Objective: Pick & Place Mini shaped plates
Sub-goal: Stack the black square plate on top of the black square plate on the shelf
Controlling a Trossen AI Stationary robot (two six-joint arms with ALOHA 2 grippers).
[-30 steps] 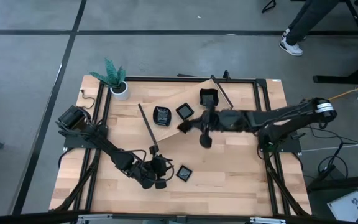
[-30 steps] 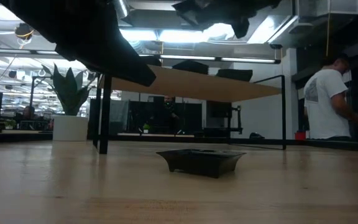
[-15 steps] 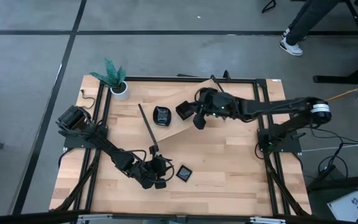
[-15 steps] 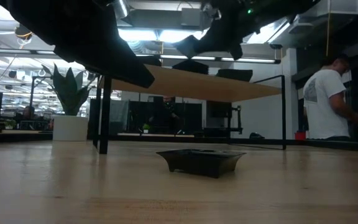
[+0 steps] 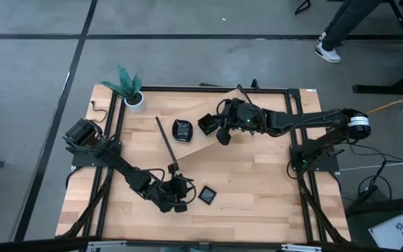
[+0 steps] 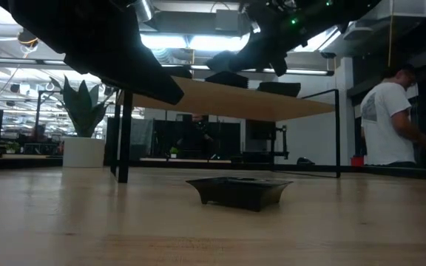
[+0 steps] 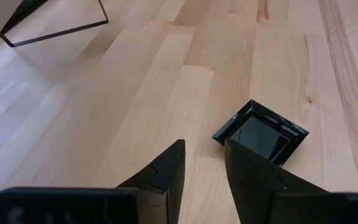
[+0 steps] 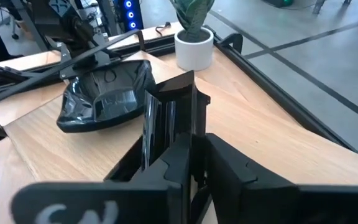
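Right end effector [image 5: 222, 134]: over the raised wooden shelf [image 5: 257, 98] at the far side of the surface [image 5: 257, 189], arm reaching in from the right. Fingers [image 8: 229, 171] set on a square black plate [image 8: 169, 118] that stands on edge between them; gap narrow. Can't tell if it's still a firm clamp or only a loose contact.
Square plate, high view: seen at [image 5: 207, 124], tilted, just beside the end effector tip, on the shelf near its slanted front edge.
Rounded black plate [image 5: 182, 129]: on the shelf, just left of the square one, apart from it. In the right wrist view it lies flat [image 8: 107, 96], glossy w/ pale reflections, close behind the gripped plate.
Left end effector [image 5: 180, 204]: low over the surface near the front edge, left of centre. Fingers [image 7: 166, 171] apart w/ a clear gap, nothing between them.
Lone square plate [image 5: 207, 194]: flat on the surface, just right of the left end effector, not touching it. Left wrist view shows it [image 7: 260, 132] right ahead of the fingertips, corner toward them. Low view shows it [image 6: 239, 191] as a shallow dark dish on the wood.
Plant pot [image 5: 136, 101]: white, green leaves, far-left corner of the surface, well apart from both arms.
Person [image 6: 390, 122]: white shirt, standing in the room beyond the surface at right.
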